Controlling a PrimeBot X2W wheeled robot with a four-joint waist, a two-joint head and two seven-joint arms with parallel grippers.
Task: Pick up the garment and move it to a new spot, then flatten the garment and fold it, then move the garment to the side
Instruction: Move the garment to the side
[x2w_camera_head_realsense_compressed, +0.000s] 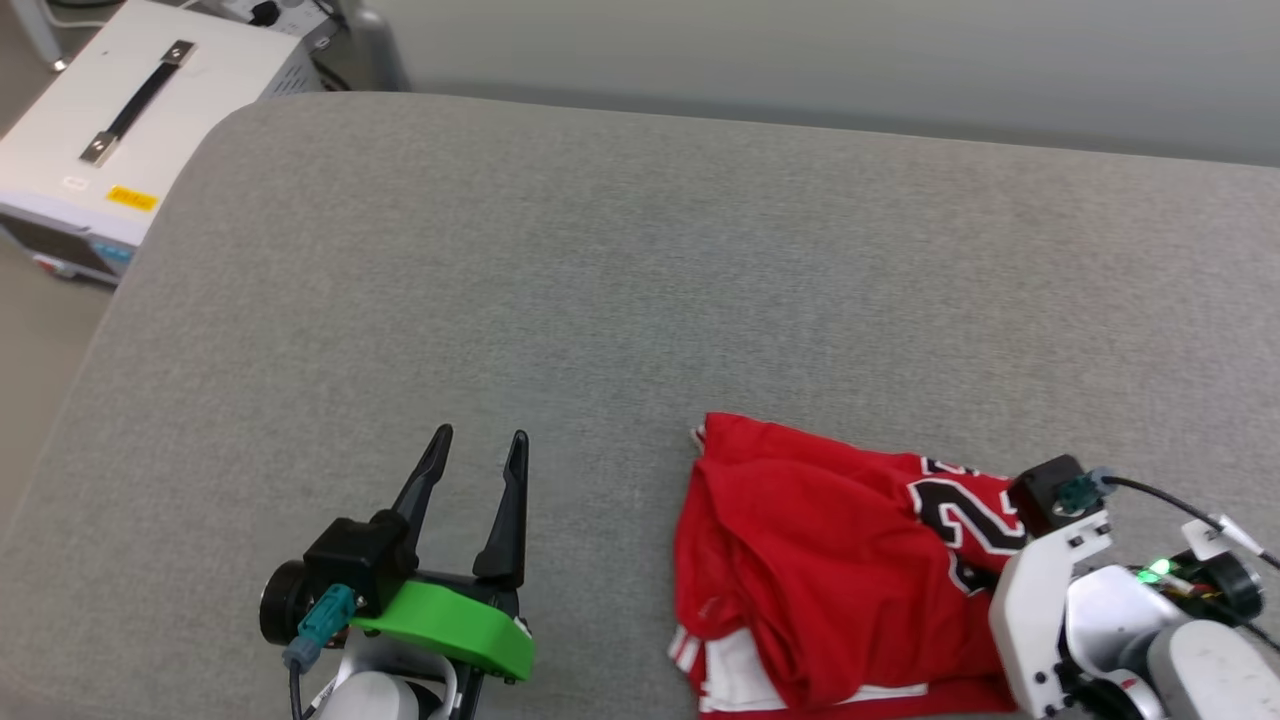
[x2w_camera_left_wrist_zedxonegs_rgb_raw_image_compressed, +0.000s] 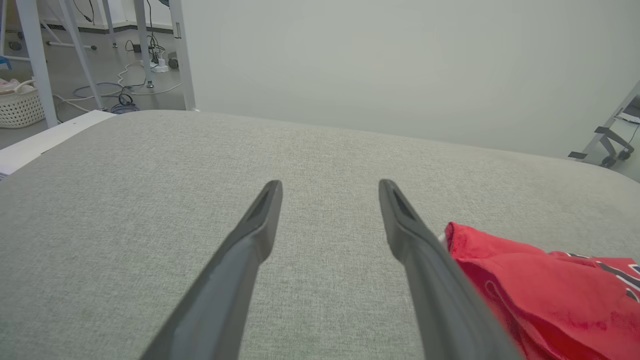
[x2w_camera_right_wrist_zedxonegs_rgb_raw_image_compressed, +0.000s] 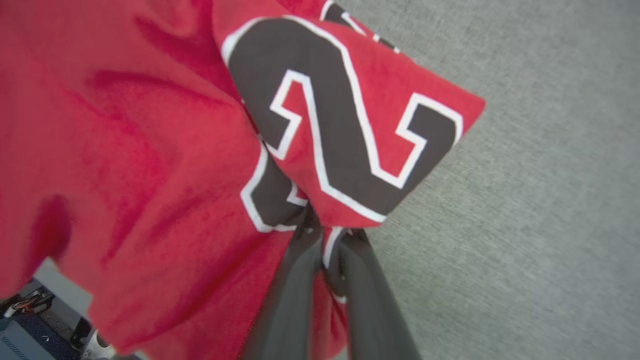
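Note:
The red garment (x2w_camera_head_realsense_compressed: 820, 560) lies bunched near the front right of the grey cushioned surface (x2w_camera_head_realsense_compressed: 640, 270), black white-outlined numerals on its right part and white striped trim at its front edge. My right gripper (x2w_camera_right_wrist_zedxonegs_rgb_raw_image_compressed: 327, 235) is shut on a fold of the garment (x2w_camera_right_wrist_zedxonegs_rgb_raw_image_compressed: 150, 150) just under the numeral; in the head view its white wrist (x2w_camera_head_realsense_compressed: 1050, 590) stands at the garment's right edge and hides the fingers. My left gripper (x2w_camera_head_realsense_compressed: 478, 448) stands open and empty, left of the garment. In the left wrist view the garment (x2w_camera_left_wrist_zedxonegs_rgb_raw_image_compressed: 545, 295) lies beside the right finger of my left gripper (x2w_camera_left_wrist_zedxonegs_rgb_raw_image_compressed: 330, 186).
A white case (x2w_camera_head_realsense_compressed: 130, 130) with a black handle stands on the floor beyond the surface's far left corner. The surface's left edge drops off near it. A wall runs behind the surface. Table legs, cables and a wicker basket (x2w_camera_left_wrist_zedxonegs_rgb_raw_image_compressed: 20, 107) lie further off.

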